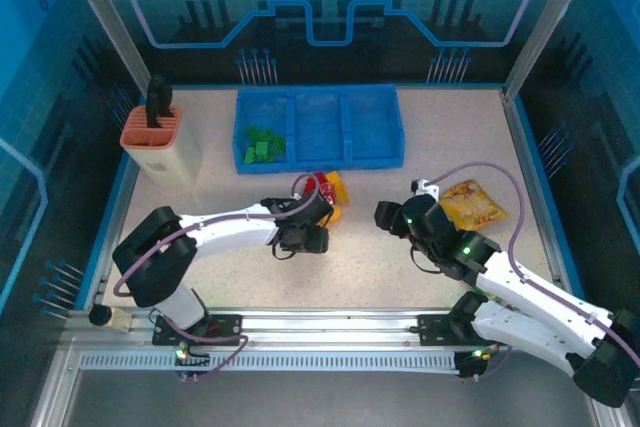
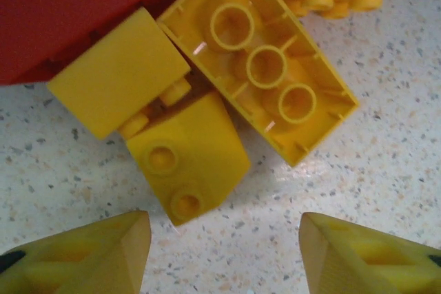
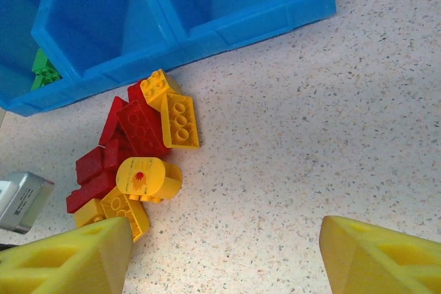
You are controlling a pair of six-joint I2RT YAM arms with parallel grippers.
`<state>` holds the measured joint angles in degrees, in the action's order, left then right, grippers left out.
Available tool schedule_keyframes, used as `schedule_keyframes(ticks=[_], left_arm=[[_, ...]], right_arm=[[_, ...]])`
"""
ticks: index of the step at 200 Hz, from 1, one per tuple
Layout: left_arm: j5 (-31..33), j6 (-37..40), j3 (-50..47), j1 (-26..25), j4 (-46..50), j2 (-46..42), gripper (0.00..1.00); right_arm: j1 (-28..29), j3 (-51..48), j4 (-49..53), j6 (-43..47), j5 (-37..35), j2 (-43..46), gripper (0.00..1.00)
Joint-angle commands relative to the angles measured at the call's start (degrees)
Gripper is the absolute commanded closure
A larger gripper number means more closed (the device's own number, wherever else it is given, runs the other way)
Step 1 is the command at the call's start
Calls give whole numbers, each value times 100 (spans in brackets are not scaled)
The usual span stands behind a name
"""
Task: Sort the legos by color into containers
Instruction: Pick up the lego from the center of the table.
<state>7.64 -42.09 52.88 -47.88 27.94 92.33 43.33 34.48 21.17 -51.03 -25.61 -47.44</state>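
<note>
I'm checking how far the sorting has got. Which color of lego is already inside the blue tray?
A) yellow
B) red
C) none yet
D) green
D: the green legos lie in the left compartment of the blue tray, while the red legos and yellow legos sit piled on the table in front of it.
</note>
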Motion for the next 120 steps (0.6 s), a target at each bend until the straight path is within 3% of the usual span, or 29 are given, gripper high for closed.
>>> schedule_keyframes(ticks=[1,64,120], left_arm=[[106,14,171,159,66,139,43],[63,183,228,367,-8,413,55],[153,241,407,369,159,503,74]], right_arm=[[-71,-76,53,-112,-234,120,27],[-97,-170,-25,-168,-238,139,27],[-97,-207,-8,-222,-201,138,27]])
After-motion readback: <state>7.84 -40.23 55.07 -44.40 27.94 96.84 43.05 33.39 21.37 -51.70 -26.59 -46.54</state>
